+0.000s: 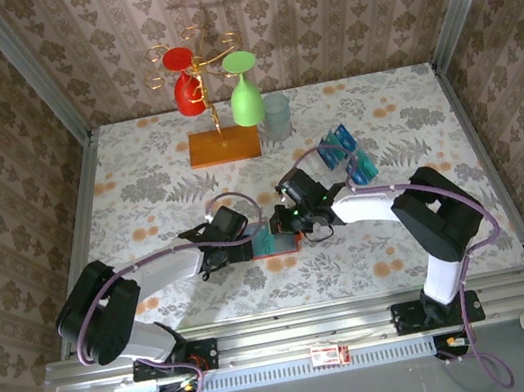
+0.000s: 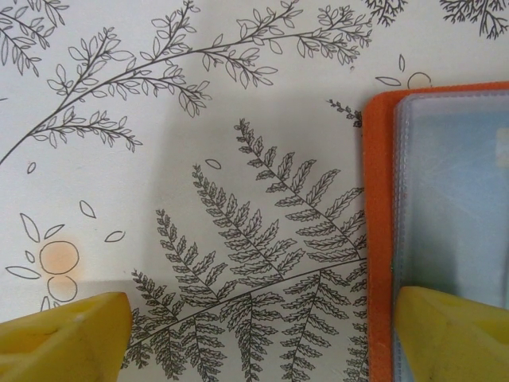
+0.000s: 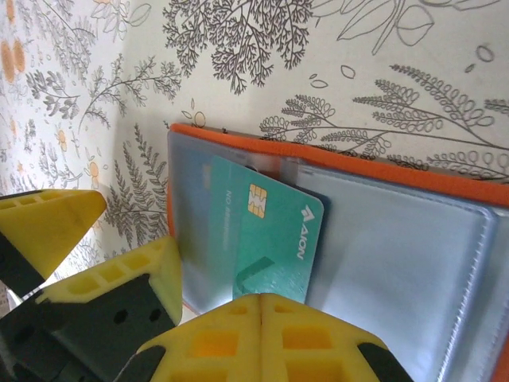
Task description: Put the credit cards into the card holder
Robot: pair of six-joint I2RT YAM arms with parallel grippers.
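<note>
A: Card holder (image 3: 398,263) – where's it at?
B: Open flat, mid tabletop (image 1: 137,177), approx 8 o'clock from the spare credit cards (image 1: 344,153). One teal card (image 3: 274,239) lies askew over the fold. Its 9 o'clock side looks tucked under the pocket, rest sticks out.
A: End effectors?
B: Right end effector (image 3: 262,306) pressed together, tips at the card's 3 o'clock edge; can't tell if it nips the card. Left end effector (image 2: 258,318) spread wide, one finger (image 2: 453,334) over the holder's orange edge, the other over bare tabletop.
A: Step, imo?
B: Seating that card. Pin the holder w/ the left finger so it can't skate. Square the card first, since a skewed corner prob snags the pocket mouth. Then nudge toward 9 o'clock, low & slow.
</note>
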